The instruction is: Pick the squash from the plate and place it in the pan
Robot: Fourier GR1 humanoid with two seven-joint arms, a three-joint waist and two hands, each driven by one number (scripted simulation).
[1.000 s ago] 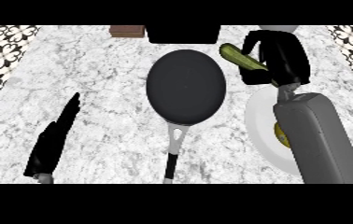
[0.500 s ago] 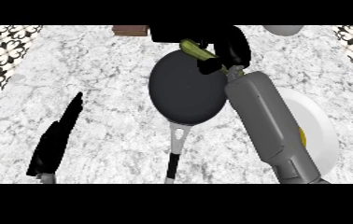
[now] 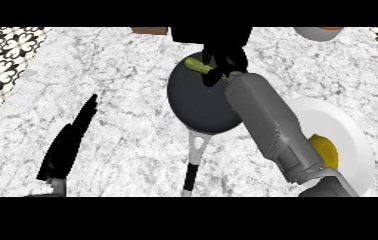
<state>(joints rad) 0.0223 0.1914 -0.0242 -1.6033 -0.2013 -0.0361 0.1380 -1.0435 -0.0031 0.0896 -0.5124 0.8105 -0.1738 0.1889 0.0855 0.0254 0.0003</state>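
A dark round pan (image 3: 199,101) lies mid-counter, its grey and black handle pointing toward me. My right hand (image 3: 227,59) hovers over the pan's far rim, its fingers curled round a green squash (image 3: 198,65) whose one end sticks out to the left. The right forearm crosses the pan's right side and covers part of the white plate (image 3: 341,129) at the right. A yellow item (image 3: 325,150) lies on that plate. My left hand (image 3: 68,144) rests at the lower left, fingers straight and pointing up.
A brown block (image 3: 151,31) sits at the far edge, left of centre. A bowl (image 3: 319,32) shows at the far right corner. A patterned strip (image 3: 15,54) borders the counter's left side.
My right hand has carried the squash leftward from above the plate to above the pan's far part. The plate is now more exposed. The left hand has not moved.
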